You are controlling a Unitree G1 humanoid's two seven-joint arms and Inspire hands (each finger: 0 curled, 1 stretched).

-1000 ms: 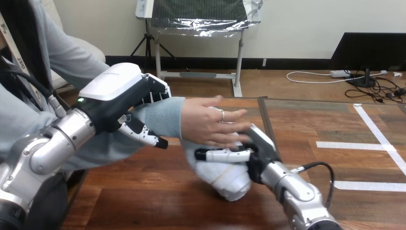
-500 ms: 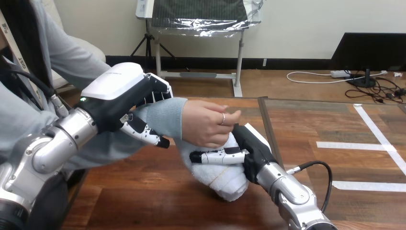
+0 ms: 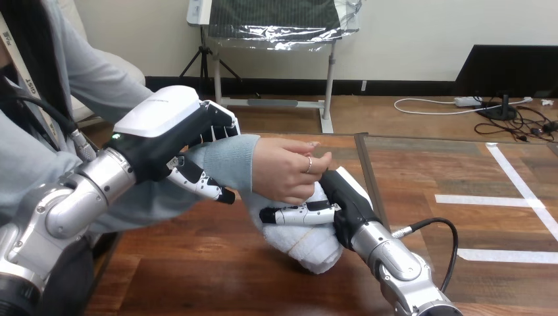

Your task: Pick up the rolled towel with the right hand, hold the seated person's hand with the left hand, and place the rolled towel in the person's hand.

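Observation:
The white rolled towel (image 3: 308, 245) is held just above the table at the centre. My right hand (image 3: 342, 204) is shut on it, thumb across its front. The person's hand (image 3: 286, 172) lies on top of the towel with its fingers curled over the towel's upper end. My left hand (image 3: 181, 135) is curled round the person's forearm over the grey sleeve (image 3: 224, 161), fingers over the top and thumb beneath.
The wooden table (image 3: 197, 270) runs under both arms. A seam (image 3: 366, 164) splits it from a right section marked with white tape strips (image 3: 500, 197). A black cable (image 3: 434, 227) loops beside my right forearm.
The person's fingers went from flat and spread to curled over the towel. My right hand held the towel in about the same place under the palm. My left hand stayed put.

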